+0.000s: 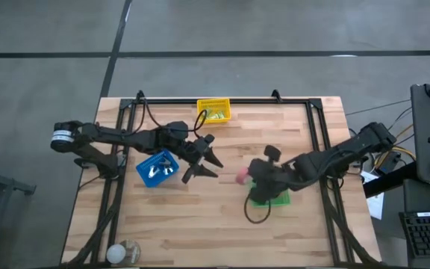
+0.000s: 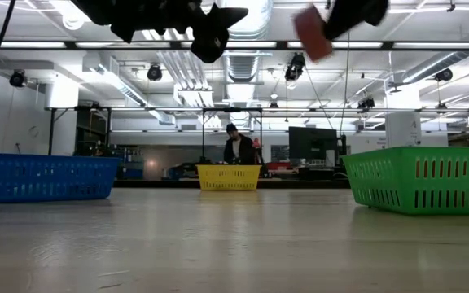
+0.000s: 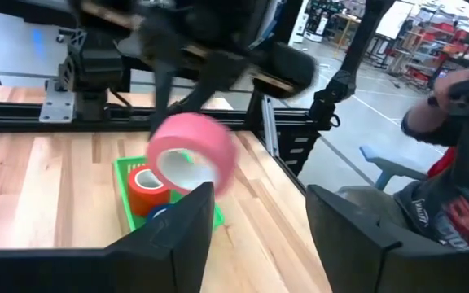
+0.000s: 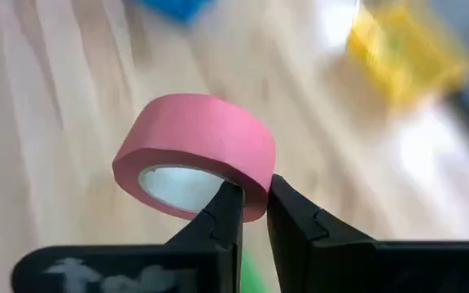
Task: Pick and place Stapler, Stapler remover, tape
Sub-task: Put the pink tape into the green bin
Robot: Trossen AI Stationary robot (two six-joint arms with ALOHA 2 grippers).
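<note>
My right gripper (image 4: 253, 194) is shut on a pink roll of tape (image 4: 194, 153) and holds it in the air beside the green basket (image 1: 275, 199), right of the table's middle. That basket (image 3: 124, 175) holds a red roll (image 3: 145, 189) and a blue roll (image 3: 159, 213). My left gripper (image 3: 259, 197) stands open in the air a little left of the pink roll (image 3: 192, 155), its fingers pointing toward the roll and touching nothing. In the high view it (image 1: 212, 157) is next to the blue basket (image 1: 157, 168). I cannot make out the stapler or the stapler remover. My right gripper pinches the pink roll's wall (image 4: 251, 195) at one spot, one finger (image 4: 225, 213) inside the centre hole and the other (image 4: 295, 216) on the outer side. The roll is lifted clear of the table and tilted, its hole facing the gripper.
A yellow basket (image 1: 213, 110) stands at the table's far edge. A clear roundish object (image 1: 124, 252) lies at the near left corner. Black frame rails (image 1: 319, 127) run along the table's sides. A person (image 2: 238, 148) stands beyond the far edge, another (image 3: 454, 163) beside the table.
</note>
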